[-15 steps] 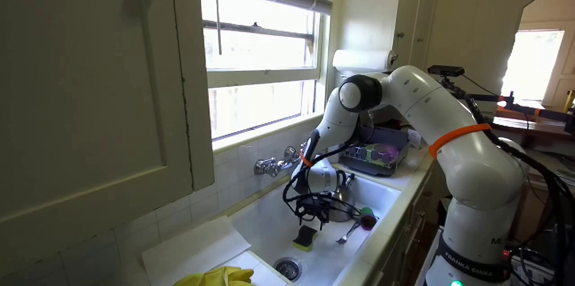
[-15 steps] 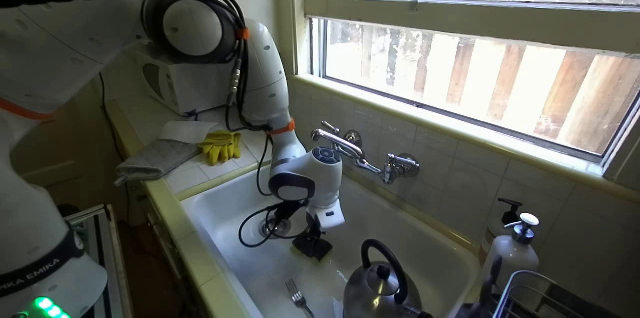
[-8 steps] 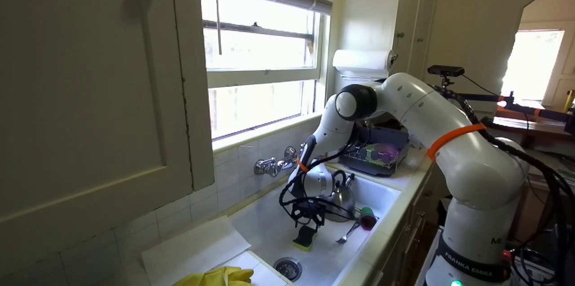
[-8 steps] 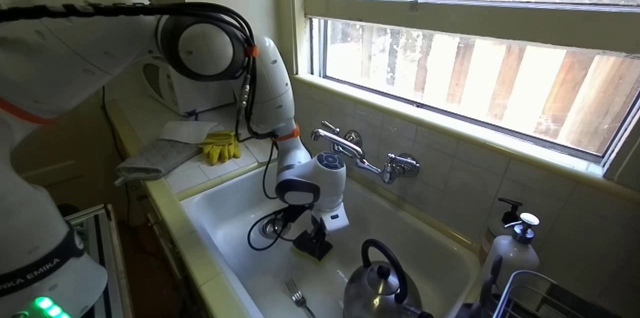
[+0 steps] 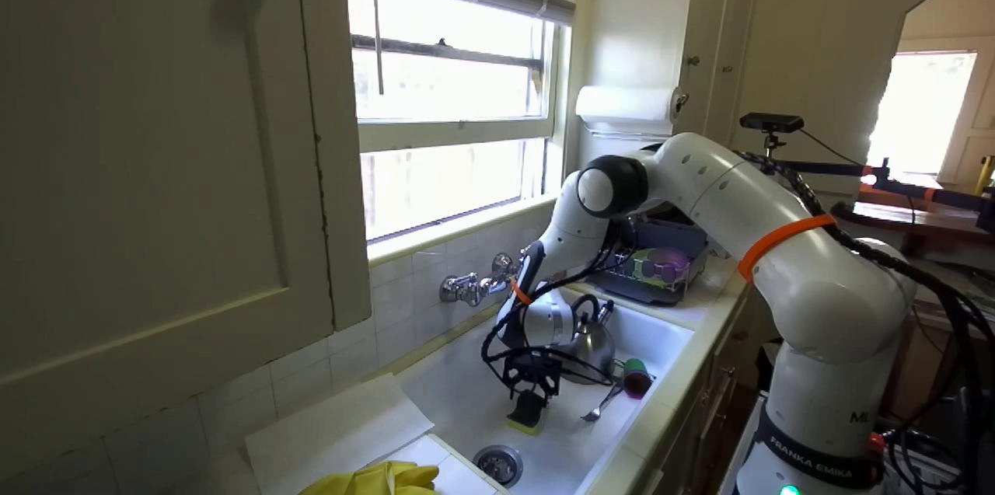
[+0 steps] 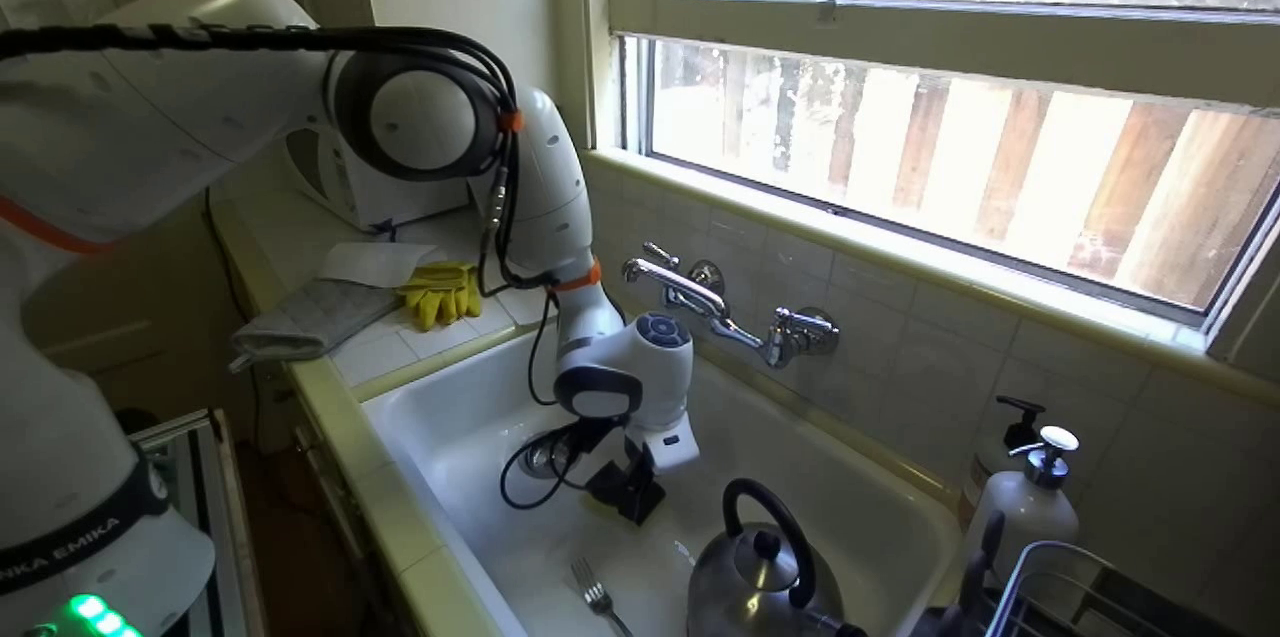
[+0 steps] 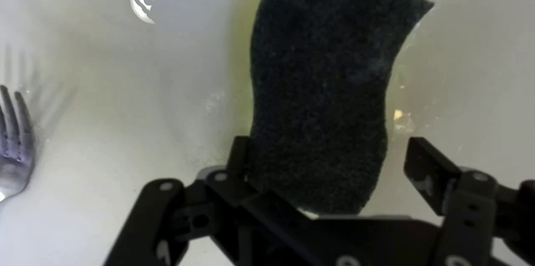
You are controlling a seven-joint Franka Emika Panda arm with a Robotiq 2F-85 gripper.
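The dark-topped sponge, lying in the sink, is flanked at one end by widely parted fingers; likely light, soft and easily squashed, it is best gripped across its width.

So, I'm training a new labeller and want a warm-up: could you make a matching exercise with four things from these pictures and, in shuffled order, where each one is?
Things
1. Faucet
2. Scouring sponge
3. Yellow rubber gloves
4. Kettle

Places
A. On the tiled counter, beside the sink
B. Mounted on the tiled wall
C. Standing upright in the sink
D. In the wrist view, one end between the spread fingers of the hand

Pairs: 1-B, 2-D, 3-A, 4-C
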